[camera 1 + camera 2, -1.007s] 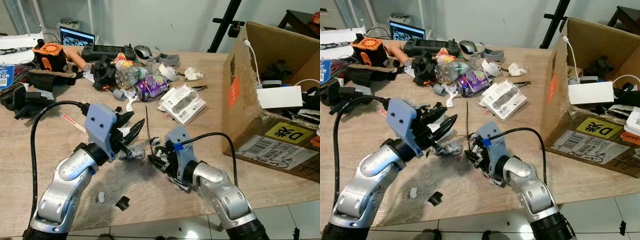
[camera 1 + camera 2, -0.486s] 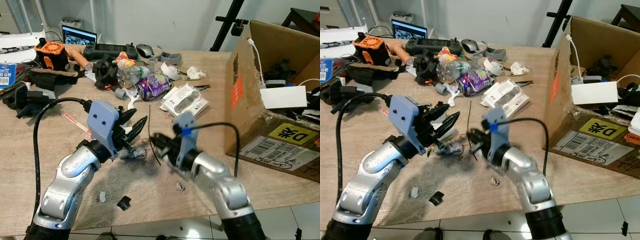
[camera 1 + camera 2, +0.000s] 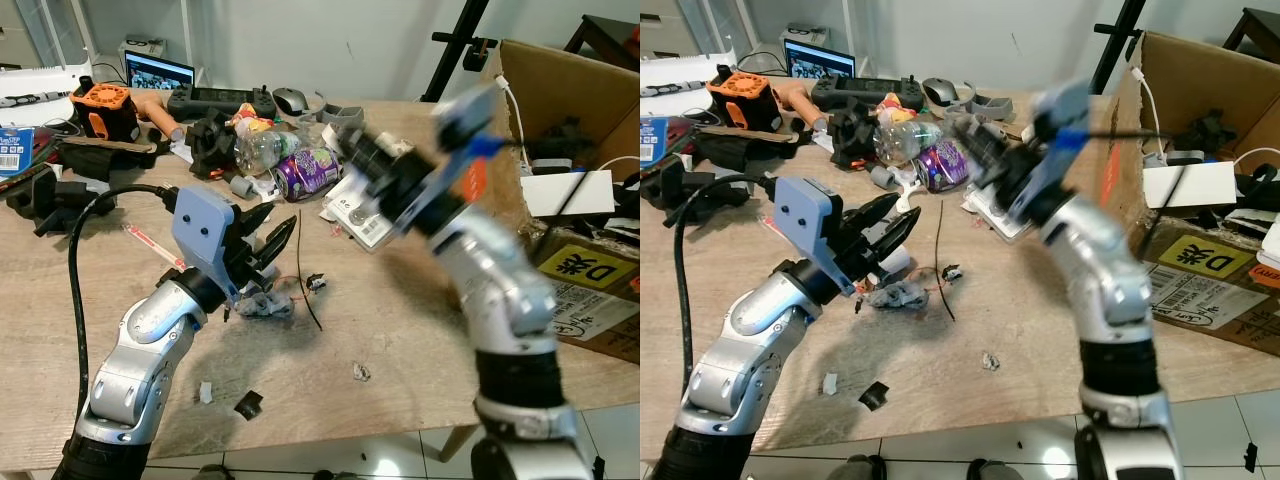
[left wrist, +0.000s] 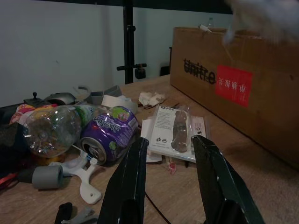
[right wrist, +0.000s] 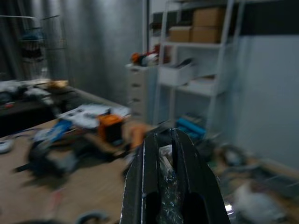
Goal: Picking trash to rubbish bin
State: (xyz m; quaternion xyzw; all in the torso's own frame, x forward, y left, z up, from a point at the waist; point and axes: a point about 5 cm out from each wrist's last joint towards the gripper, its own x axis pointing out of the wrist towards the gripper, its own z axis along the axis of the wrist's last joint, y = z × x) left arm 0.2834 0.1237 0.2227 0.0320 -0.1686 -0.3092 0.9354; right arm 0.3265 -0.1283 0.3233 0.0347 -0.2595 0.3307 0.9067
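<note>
Cluttered wooden table [image 3: 60, 290], cardboard box [image 3: 560, 200], left fingers [image 4: 128, 186] wide, right fingers [image 5: 149, 186] pinching crinkled scrap [image 5: 166, 191]

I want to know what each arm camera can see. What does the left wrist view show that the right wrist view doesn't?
Left wrist view alone: the left gripper with its fingers apart, looking over the wooden table at a purple can, a clear plastic bottle, a blister pack and the cardboard box.

Right wrist view alone: the right gripper closed on a crinkly scrap of trash, with blurred white shelves behind.

Both: two black fingers in front and a cluttered table beyond.
</note>
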